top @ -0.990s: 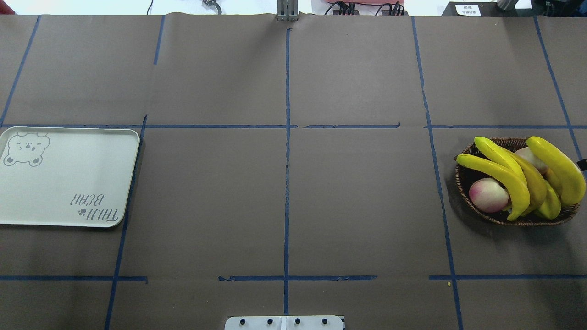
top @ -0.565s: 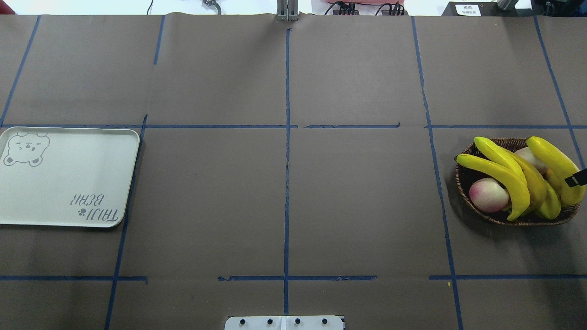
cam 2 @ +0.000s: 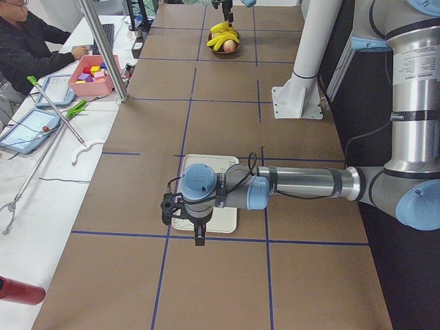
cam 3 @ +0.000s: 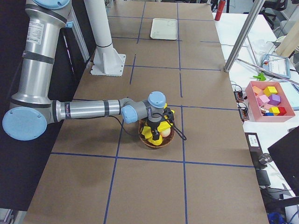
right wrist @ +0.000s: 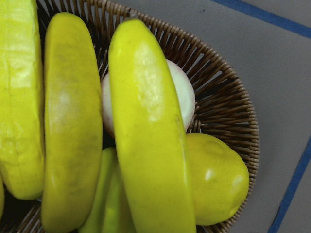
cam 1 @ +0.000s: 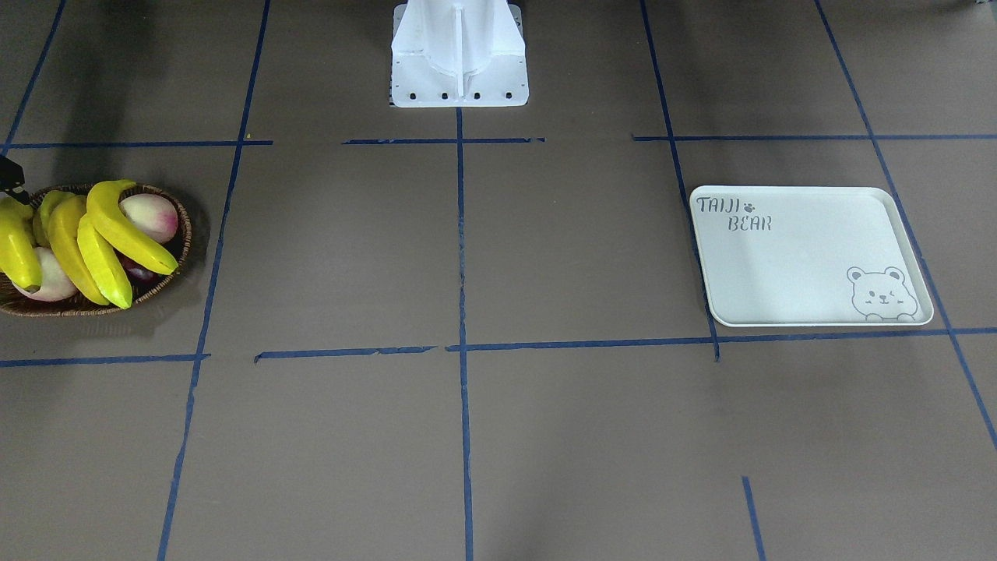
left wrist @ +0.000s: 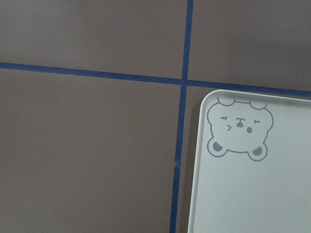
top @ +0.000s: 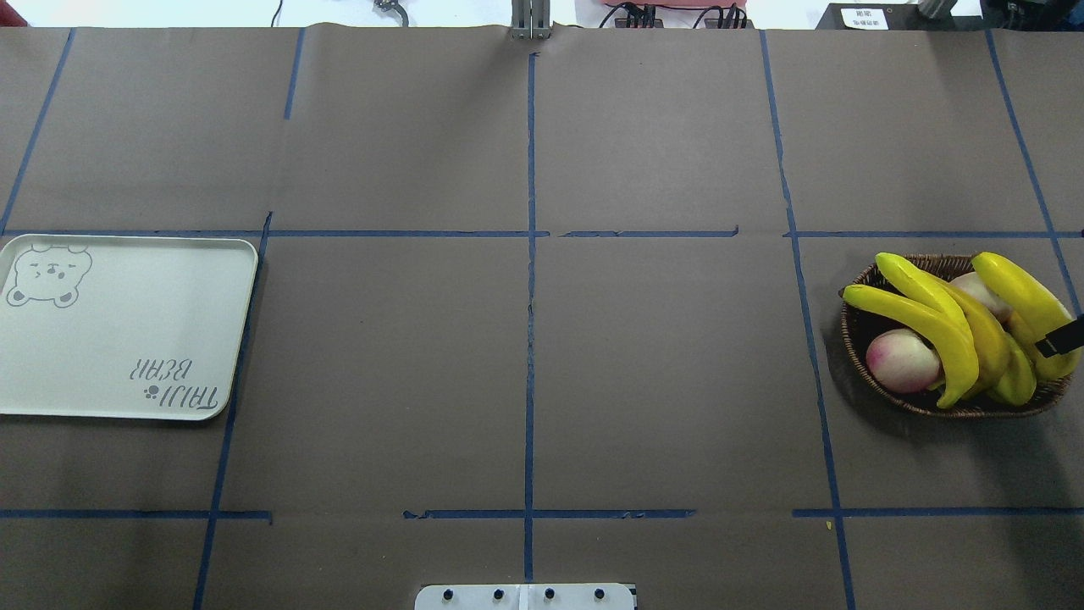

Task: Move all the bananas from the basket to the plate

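Over the shallow oval brown woven wicker basket [top: 855,339], right hand [cam 3: 155,128]: a black tip of it reaches further in from the overhead view's right edge than a second ago. It now lies across the rightmost banana [top: 1020,301]. How wide its fingers stand I cannot tell.
Bananas [top: 940,326]: long, curved, glossy yellow, all in the basket. They are piled over a round pink-and-white fruit [top: 902,360] and a stubby rounded yellow fruit [right wrist: 218,179]. None has shifted in that second.
Plate [top: 127,339]: a white rectangular tray with grey lettering and a bear-face drawing. It is bare and well apart from the basket, at the other end of the brown paper-covered desk [top: 660,381].
Left hand [cam 2: 199,236]: hangs over the plate's bear-face corner. Whether it is wide or narrow I cannot tell.
Meaning for the task: the approach looks nearly finished and the first pick is probably next, most likely the rightmost banana. No banana is on the plate yet, so the whole transfer remains.
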Controlling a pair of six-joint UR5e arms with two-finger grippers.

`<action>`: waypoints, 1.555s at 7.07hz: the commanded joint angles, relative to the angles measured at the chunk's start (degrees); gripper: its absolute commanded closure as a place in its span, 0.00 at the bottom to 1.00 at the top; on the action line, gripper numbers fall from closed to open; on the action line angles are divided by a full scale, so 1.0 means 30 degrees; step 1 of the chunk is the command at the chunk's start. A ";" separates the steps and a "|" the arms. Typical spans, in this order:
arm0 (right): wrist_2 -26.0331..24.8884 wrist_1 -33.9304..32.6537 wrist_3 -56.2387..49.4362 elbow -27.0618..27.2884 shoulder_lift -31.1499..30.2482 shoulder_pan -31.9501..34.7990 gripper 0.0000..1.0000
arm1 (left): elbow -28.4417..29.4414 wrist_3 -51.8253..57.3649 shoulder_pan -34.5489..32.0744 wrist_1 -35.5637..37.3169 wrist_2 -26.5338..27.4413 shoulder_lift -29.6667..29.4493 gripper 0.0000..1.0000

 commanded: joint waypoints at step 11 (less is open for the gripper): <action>0.0223 -0.0087 -0.0580 0.1983 -0.0925 0.1589 1.00 | -0.0031 -0.0071 0.0007 0.0000 0.0000 -0.0029 0.00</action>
